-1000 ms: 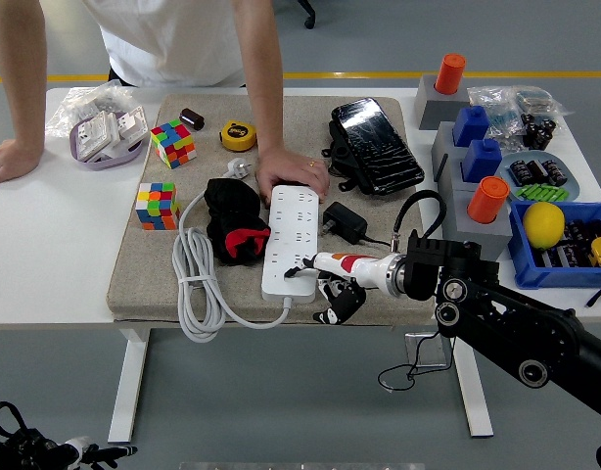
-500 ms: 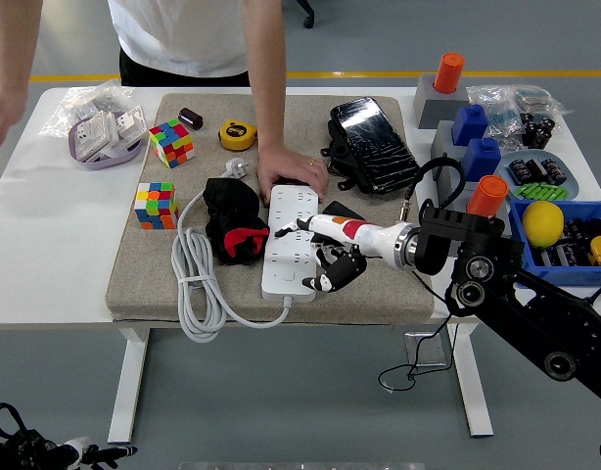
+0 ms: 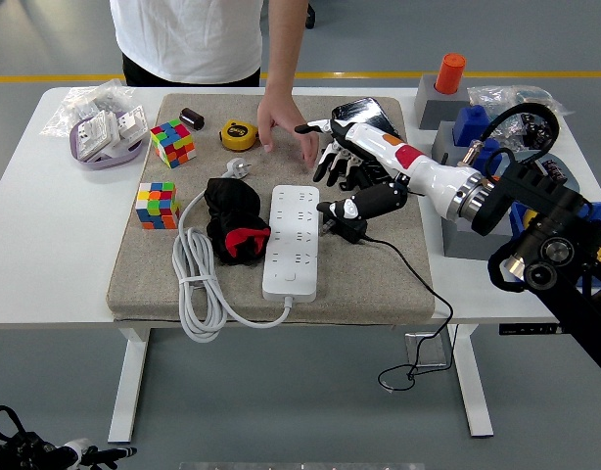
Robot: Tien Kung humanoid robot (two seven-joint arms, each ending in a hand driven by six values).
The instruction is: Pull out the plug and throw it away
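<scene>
One plug [image 3: 342, 221] lies below our open right hand [image 3: 364, 191], just clear of the white power strip [image 3: 294, 242] on the worktop [image 3: 46, 211] (a person's hand [image 3: 286, 125] rests nearby), so we judge extraction done and discarding next.

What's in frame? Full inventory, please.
power strip: 1, white, mat centre
cable: 1, white, coiled left of strip
adapter: 1, black, right of strip, under the hand
cloth: 1, black and red, left of strip
cubes: 2, multicolour, mat left
tape measure: 1, yellow, mat top
bin: 1, blue, far right, holds yellow ball
mat: 1, grey-beige, on white table
person's hand: 1, on mat top
right hand: 1, white and black, over adapter
left hand: partly in view, bottom left
</scene>
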